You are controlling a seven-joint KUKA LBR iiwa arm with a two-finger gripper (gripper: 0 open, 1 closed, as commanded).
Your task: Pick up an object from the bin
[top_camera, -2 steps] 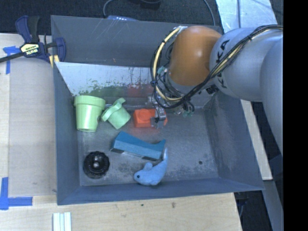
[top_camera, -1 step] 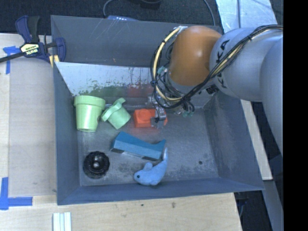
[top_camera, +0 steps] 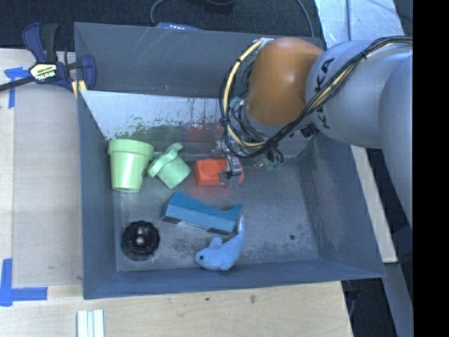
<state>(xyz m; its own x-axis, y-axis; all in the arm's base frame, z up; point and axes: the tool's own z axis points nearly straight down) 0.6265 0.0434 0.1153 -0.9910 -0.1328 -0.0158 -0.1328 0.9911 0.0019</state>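
Blue whale-shaped toy (top_camera: 217, 255) lies nearest, below the jaws, beside a blue wedge-like block (top_camera: 202, 214) and a black round knob (top_camera: 140, 239). KUKA lettering (top_camera: 321, 72) runs along the arm. Just left of the jaws, touching them, sits an orange block (top_camera: 207, 172); how far they gape cannot be told. Further left in the grey bin (top_camera: 316, 209) lie a green funnel-like piece (top_camera: 170, 167) and a pale green cup (top_camera: 128, 163) on its side

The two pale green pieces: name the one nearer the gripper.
The smaller, tilted green piece, beside the orange block. The larger green cup lies farther left, away from the gripper.
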